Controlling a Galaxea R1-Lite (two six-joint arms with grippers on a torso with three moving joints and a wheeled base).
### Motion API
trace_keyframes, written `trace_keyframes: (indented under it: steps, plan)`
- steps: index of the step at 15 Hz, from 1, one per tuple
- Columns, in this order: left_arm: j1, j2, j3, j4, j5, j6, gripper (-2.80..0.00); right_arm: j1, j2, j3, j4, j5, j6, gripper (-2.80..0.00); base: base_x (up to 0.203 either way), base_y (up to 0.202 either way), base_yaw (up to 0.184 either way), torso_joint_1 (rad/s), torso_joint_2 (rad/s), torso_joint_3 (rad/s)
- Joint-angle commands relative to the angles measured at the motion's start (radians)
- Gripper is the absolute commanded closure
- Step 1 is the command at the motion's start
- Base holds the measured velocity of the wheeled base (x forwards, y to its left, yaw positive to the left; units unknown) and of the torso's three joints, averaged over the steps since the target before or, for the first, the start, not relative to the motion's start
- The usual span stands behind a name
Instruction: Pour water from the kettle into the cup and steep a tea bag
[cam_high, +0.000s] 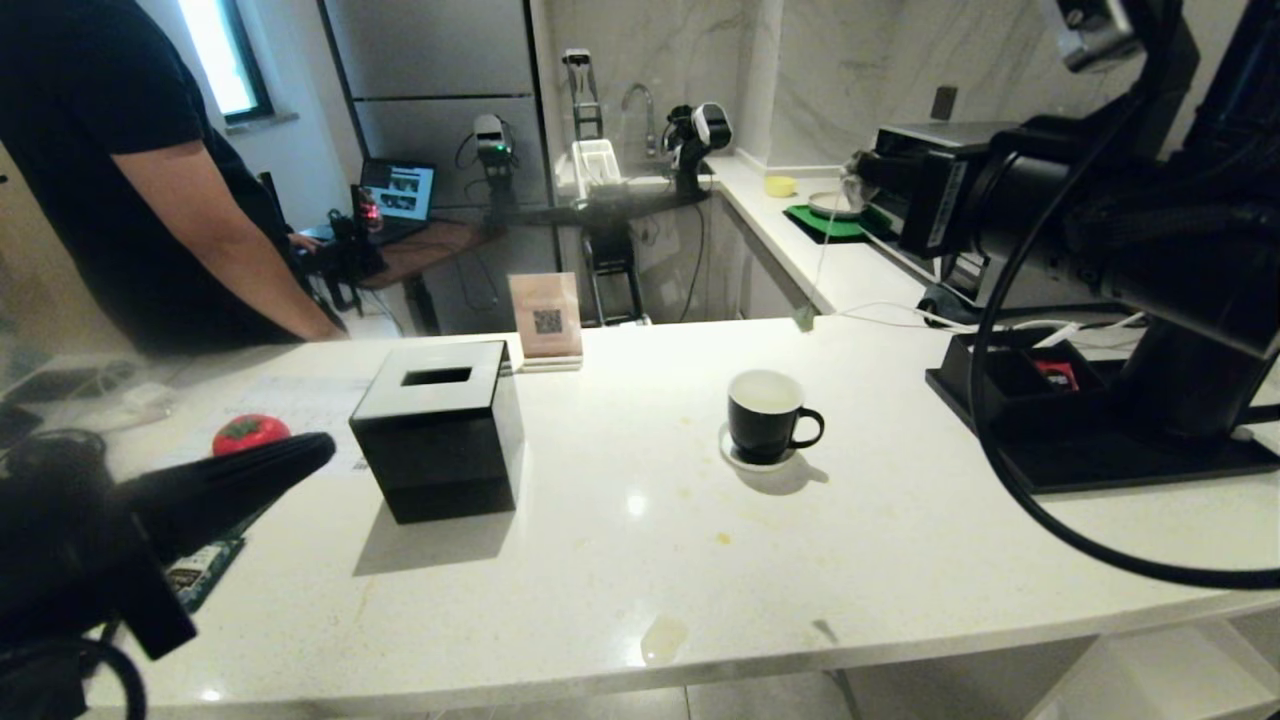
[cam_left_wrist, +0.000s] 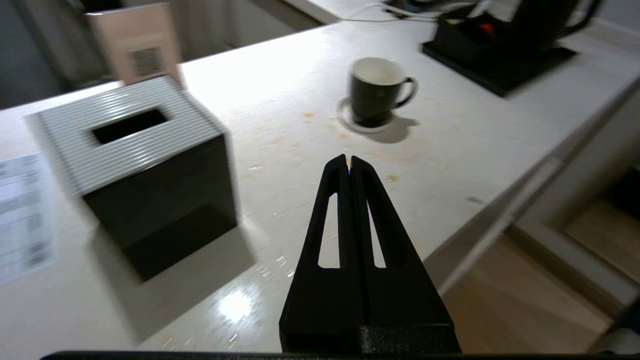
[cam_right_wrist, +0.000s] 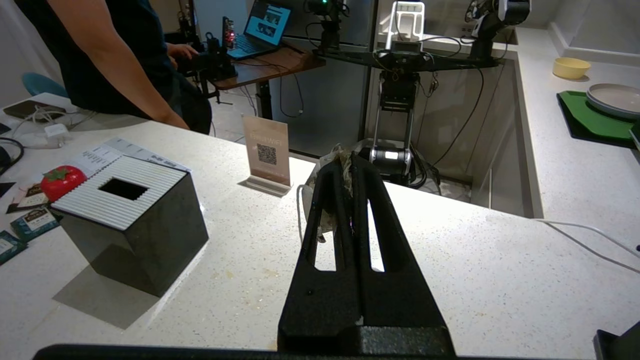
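Note:
The black cup with a white inside stands on its white saucer mid-counter; it also shows in the left wrist view as the cup. My right gripper hangs high above the counter's far right, shut on the tea bag, whose string dangles to a green tag. In its own view the right gripper pinches the mesh. My left gripper is shut and empty at the near left, left of the tissue box; its tips point toward the cup. The kettle stands on a black tray, mostly hidden by my right arm.
A black cube tissue box stands left of centre, with a QR sign behind it. A red tomato-shaped thing and teal sachets lie at the left. A person leans at the far left. The black tray and a cable sit on the right.

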Motion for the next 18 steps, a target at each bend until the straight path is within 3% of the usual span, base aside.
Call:
trace_keyframes:
  steps: [1,5,8,14,18]
  plan:
    - [-0.095,0.184,-0.016,-0.106,-0.002,-0.026,0.00,0.007,-0.002,-0.008,-0.002,0.000,0.000,0.00,0.000,0.000,0.000,0.000,0.00,0.000]
    - [-0.202,0.320,-0.041,-0.242,-0.002,-0.051,0.00,0.018,-0.003,-0.023,-0.002,0.003,-0.026,0.00,0.000,0.000,0.000,0.000,0.00,0.000]
    - [-0.257,0.376,-0.095,-0.247,-0.003,-0.089,0.00,0.042,-0.016,-0.021,0.004,0.006,-0.025,0.00,0.000,0.000,0.000,0.000,0.00,0.000]
    - [-0.297,0.480,-0.175,-0.262,-0.002,-0.083,0.00,0.068,-0.017,-0.043,0.016,0.005,-0.026,0.00,0.000,0.000,0.000,0.000,0.00,0.000]
    - [-0.342,0.608,-0.182,-0.462,-0.002,-0.093,0.00,0.080,-0.038,-0.036,0.021,0.006,-0.026,0.00,0.000,0.000,0.000,0.000,0.00,0.000]
